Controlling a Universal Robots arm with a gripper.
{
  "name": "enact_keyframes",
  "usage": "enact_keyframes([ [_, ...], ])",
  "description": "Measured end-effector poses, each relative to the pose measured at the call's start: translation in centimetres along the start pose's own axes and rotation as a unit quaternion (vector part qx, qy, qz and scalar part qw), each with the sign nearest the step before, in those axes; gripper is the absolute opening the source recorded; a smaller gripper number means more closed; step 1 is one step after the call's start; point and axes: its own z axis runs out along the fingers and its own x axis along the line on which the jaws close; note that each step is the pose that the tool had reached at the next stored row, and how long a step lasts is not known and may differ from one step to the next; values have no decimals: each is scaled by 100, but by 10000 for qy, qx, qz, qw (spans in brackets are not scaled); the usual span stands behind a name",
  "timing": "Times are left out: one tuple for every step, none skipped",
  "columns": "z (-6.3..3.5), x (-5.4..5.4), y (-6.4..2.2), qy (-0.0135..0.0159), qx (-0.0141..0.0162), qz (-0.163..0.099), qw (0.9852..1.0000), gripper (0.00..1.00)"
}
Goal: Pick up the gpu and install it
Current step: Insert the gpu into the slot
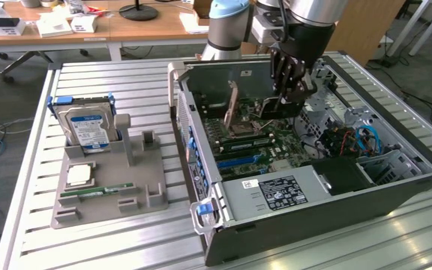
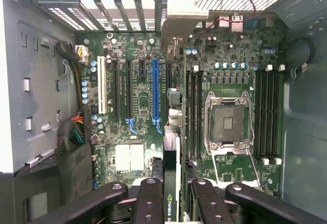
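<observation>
The gripper (image 2: 175, 191) is closest in the wrist view, its black fingers (image 2: 149, 198) drawn in narrow on either side of the gpu (image 2: 170, 204) and clamping it. The card is held edge-on, a small green logo showing on the thin edge between the fingers. It hangs over the motherboard (image 2: 138, 147), in the strip between the long blue slot (image 2: 155, 88) and the black memory slots (image 2: 193, 111). I cannot tell whether its lower edge touches the board. The open CPU socket (image 2: 228, 119) with its metal frame lies beyond the memory slots.

In the exterior view the arm reaches down over the open computer case (image 1: 396, 185), which lies on its side on the slatted metal desk (image 1: 126, 247). The gripper's fingers are about level with the case's top rim, over the far part of the board. A labelled power supply (image 1: 276, 191) fills the near end of the case.

Towards the exterior view's left, well apart from the case, a grey holder (image 1: 144, 180) rests on the desk. A silver hard drive (image 1: 87, 126) with a blue and white label stands upright in it, a square processor chip (image 1: 79, 175) lies flat, and a narrow green RAM stick (image 1: 96, 192) lies nearer its front.
</observation>
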Motion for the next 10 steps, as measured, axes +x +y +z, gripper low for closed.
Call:
enact_keyframes([
  [10, 0, 0, 0, 0, 0, 10000, 26],
  [20, 1, 0, 0, 0, 0, 10000, 26],
  [29, 1, 0, 0, 0, 0, 10000, 26],
  [38, 1, 0, 0, 0, 0, 10000, 26],
  [47, 1, 0, 0, 0, 0, 10000, 26],
  [55, 2, 0, 1, 0, 0, 10000, 26],
  [64, 2, 0, 0, 0, 0, 10000, 26],
  [72, 2, 0, 0, 0, 0, 10000, 26],
  [81, 2, 0, 0, 0, 0, 10000, 26],
  [89, 2, 0, 0, 1, 0, 10000, 26],
])
